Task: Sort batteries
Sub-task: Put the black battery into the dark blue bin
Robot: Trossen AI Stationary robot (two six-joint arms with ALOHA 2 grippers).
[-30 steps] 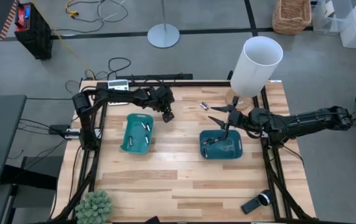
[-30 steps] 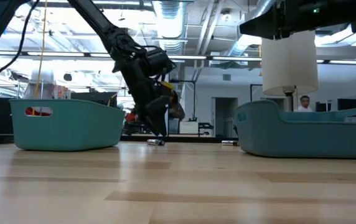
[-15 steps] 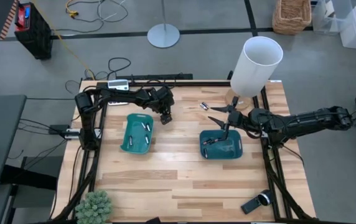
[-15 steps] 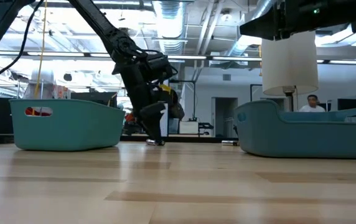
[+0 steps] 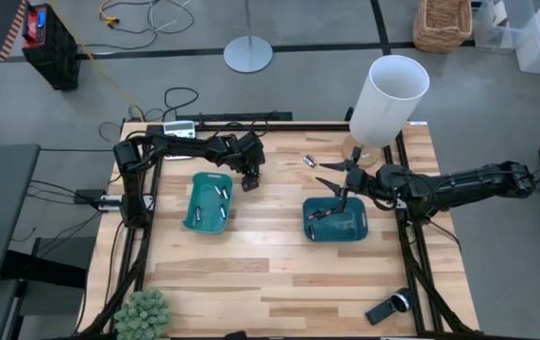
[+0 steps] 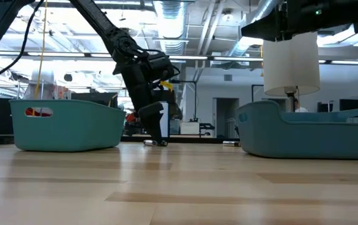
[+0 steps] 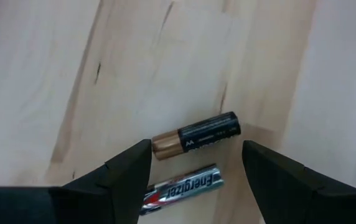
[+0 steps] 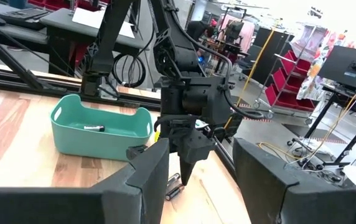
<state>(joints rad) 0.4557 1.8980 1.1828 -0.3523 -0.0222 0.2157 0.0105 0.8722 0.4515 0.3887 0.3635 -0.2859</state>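
Two batteries lie side by side on the wood just off the far right corner of the left teal tray (image 5: 208,201). One is a dark battery (image 7: 196,134) with a copper end, the other a silver battery (image 7: 182,188). My left gripper (image 7: 196,150) (image 5: 249,180) is open and points down over them, one finger on either side of the dark battery, touching neither. In the low view it (image 6: 155,135) stands just above the batteries (image 6: 154,143). My right gripper (image 5: 332,179) (image 8: 204,168) hangs open above the far rim of the right teal tray (image 5: 337,220). Both trays hold batteries. More loose batteries (image 5: 311,161) lie toward the far edge.
A lamp with a white shade (image 5: 389,98) stands at the far right corner, close to my right arm. A grey calculator (image 5: 178,128) sits at the far left, a black-and-silver device (image 5: 389,307) at the near right, and a plant (image 5: 143,313) at the near left. Bare wood lies between the trays.
My left gripper has come down a little onto the spot beside the left tray and shifted slightly toward the table's near edge, ending low over the two loose batteries. My right arm and the batteries have stayed where they were.
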